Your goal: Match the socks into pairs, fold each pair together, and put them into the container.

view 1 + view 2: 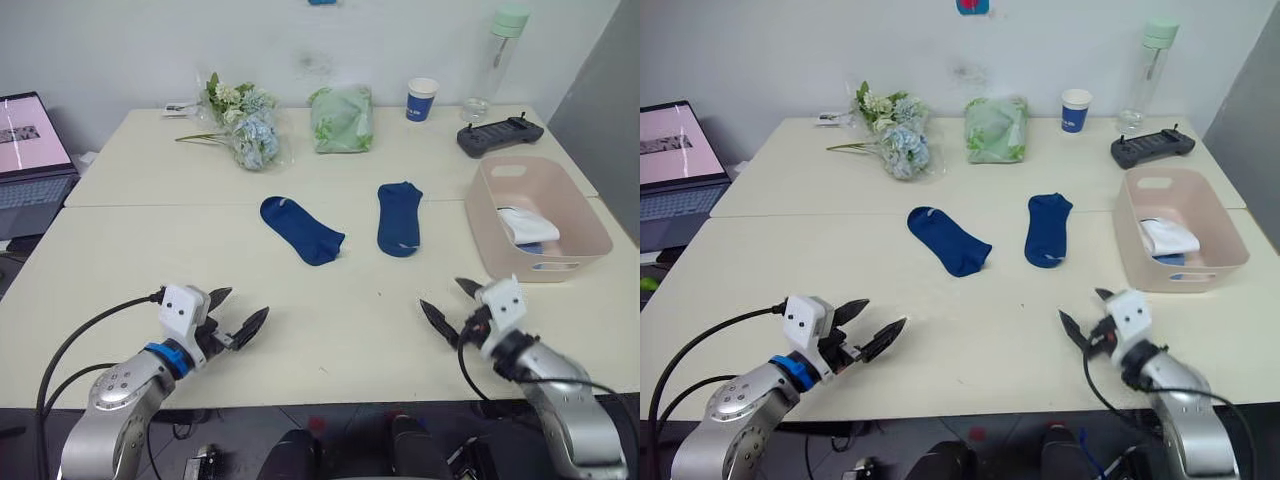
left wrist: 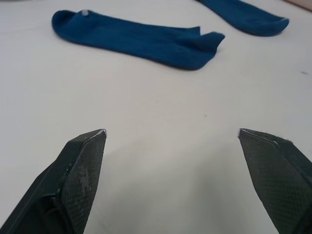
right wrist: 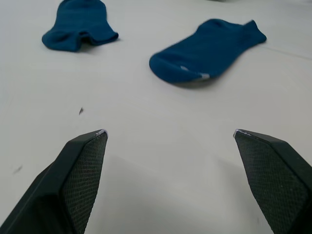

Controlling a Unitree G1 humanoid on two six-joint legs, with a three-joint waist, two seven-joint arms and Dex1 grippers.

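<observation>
From the head camera, two navy socks lie flat on the cream table (image 1: pixel 150 250), well apart from both grippers: the left navy sock (image 1: pixel 300 229) lies at a slant near the middle, and the right navy sock (image 1: pixel 400 217) lies just beside it, running nearly straight away from the robot. The pale pink container (image 1: pixel 580 215) stands at the robot's right, and inside it rests a folded white sock bundle (image 1: pixel 525 226) with a bit of light blue fabric under its near edge. Along the far edge stand a bunch of artificial flowers (image 1: pixel 245 125), a pale green cloth bundle (image 1: pixel 342 118), a blue paper cup (image 1: pixel 422 99), a clear bottle with a green cap (image 1: pixel 500 60) and a black controller (image 1: pixel 499 134); a laptop (image 1: pixel 30 150) sits off to the left. The left gripper (image 1: pixel 235 312) hovers near the front edge with its fingers spread and nothing between them, and the right gripper (image 1: pixel 452 305) does likewise. In the left wrist view, the spread fingertips (image 2: pixel 83 161) frame bare tabletop, with both navy socks beyond. In the right wrist view, the wide-apart fingertips (image 3: pixel 83 165) likewise hold nothing, both socks lying ahead.
</observation>
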